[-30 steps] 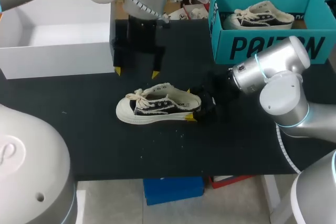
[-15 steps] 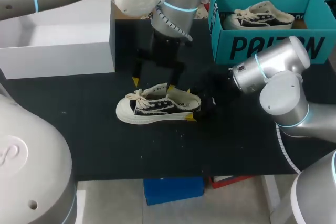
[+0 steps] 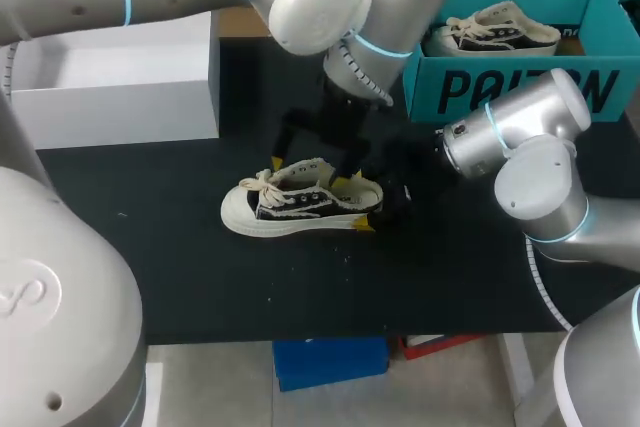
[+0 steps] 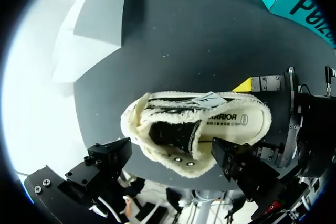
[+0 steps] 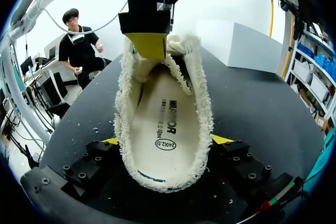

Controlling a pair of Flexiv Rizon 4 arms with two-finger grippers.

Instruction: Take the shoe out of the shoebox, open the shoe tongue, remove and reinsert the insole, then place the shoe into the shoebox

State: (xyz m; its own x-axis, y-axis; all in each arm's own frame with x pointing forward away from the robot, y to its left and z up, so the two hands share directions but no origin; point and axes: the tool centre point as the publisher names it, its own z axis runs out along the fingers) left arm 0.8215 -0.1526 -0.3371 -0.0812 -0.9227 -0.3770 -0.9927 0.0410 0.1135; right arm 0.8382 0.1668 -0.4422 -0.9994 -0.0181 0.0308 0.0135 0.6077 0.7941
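Midway through a shoe-handling job, the shoe (image 3: 300, 202) lies on its sole in the middle of the black tabletop (image 3: 200, 277), out of any box, toe to the robot's left and heel to its right. That first step looks done. The right gripper (image 5: 165, 140) grasps the heel, a yellow tip pressed to the fleecy rim on either side, pinning the shoe flat. The left gripper (image 3: 310, 173) hangs over the shoe's mouth with its fingers spread and released, one tip close by the dark tongue (image 4: 176, 129) and nothing held between them. The step in hand appears to be opening the tongue. The pale insole (image 5: 163, 129) sits inside on the footbed, so pulling it out, putting it back and boxing the shoe all seem left to do. The laces (image 3: 262, 183) are tied in a bow near the toe and may limit how far the tongue lifts. At the back right stands a teal shoebox (image 3: 510, 87) holding a second shoe (image 3: 495, 32), and at the back left an open white box (image 3: 110, 107), both well apart from the work
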